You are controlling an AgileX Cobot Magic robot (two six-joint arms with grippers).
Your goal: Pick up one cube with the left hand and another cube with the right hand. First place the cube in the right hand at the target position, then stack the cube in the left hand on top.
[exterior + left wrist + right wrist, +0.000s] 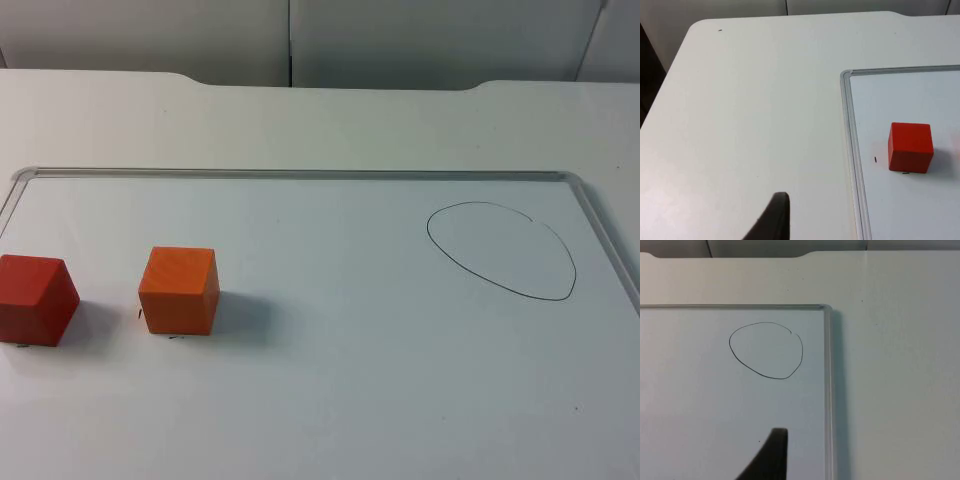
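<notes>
You've got two cubes on the whiteboard [300,400] that lies on the tabletop [300,120]: a red cube [36,298] hard by the board's left edge and an orange cube [179,290] just beside it, apart, not touching. One hand-drawn circle [500,250] sits toward the board's far right corner, well apart from both cubes, with bare board between them. The board's raised frame [300,174] runs along its far edge and down both sides. Your left tool [775,220] hangs over bare tabletop outside the board's left edge, the red cube across the frame from it. Your right tool [771,457] hangs over the board near its right edge, short of the circle. I cannot tell whether either tool's fingers are apart or together.
</notes>
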